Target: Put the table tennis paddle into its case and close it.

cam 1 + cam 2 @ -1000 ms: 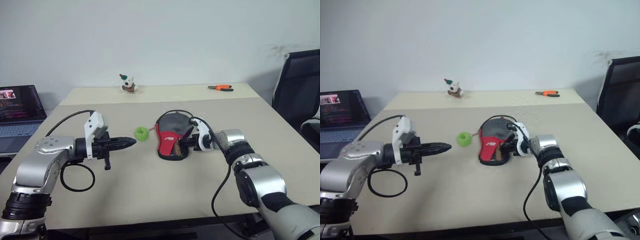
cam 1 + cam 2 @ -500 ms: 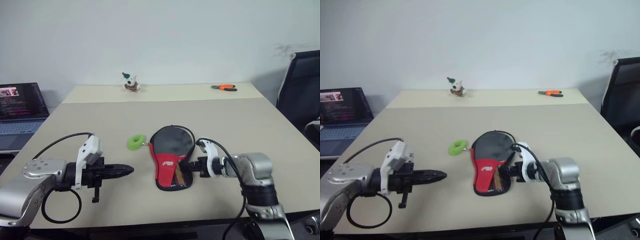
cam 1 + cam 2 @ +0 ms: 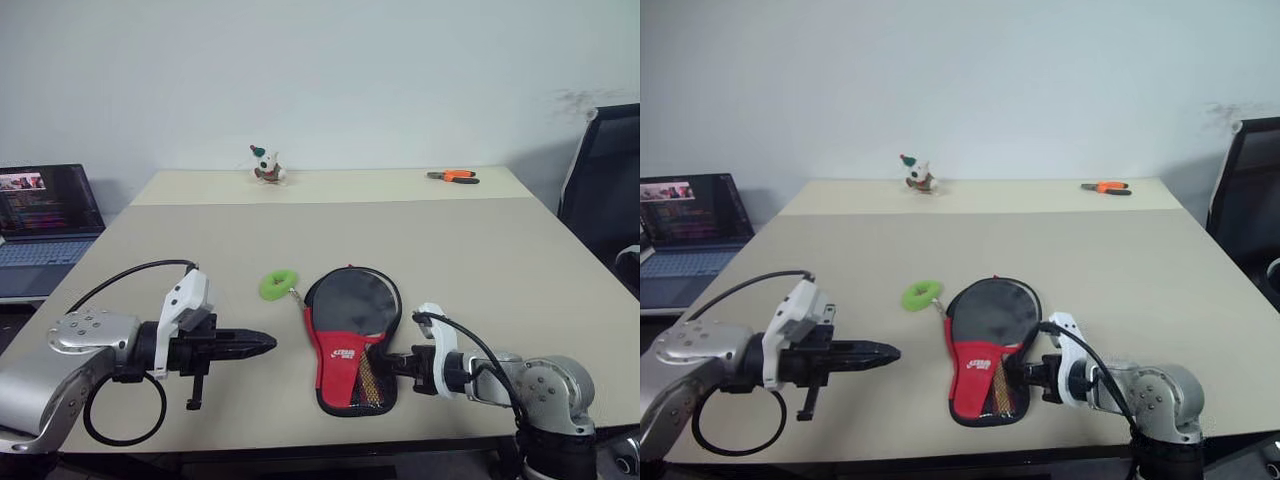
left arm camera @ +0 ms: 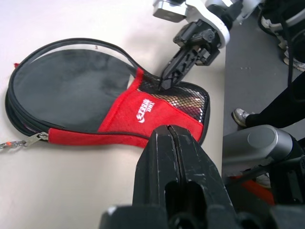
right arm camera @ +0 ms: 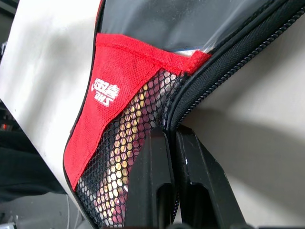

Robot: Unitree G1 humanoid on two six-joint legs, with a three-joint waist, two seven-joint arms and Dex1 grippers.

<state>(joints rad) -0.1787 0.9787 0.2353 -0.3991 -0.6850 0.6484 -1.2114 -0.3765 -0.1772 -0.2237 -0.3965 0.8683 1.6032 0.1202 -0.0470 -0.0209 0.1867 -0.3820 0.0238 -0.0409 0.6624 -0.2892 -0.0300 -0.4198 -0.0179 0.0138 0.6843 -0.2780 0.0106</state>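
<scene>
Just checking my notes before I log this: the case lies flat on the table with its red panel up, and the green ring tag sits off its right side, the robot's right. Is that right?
Not quite. The green ring tag sits off the left side of the case, toward the left gripper, as the left eye view shows. The rest holds: the case lies flat on the table, red panel up.

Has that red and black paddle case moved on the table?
Yes. The case has slid toward the table's near edge, farther from the orange pliers.
</scene>
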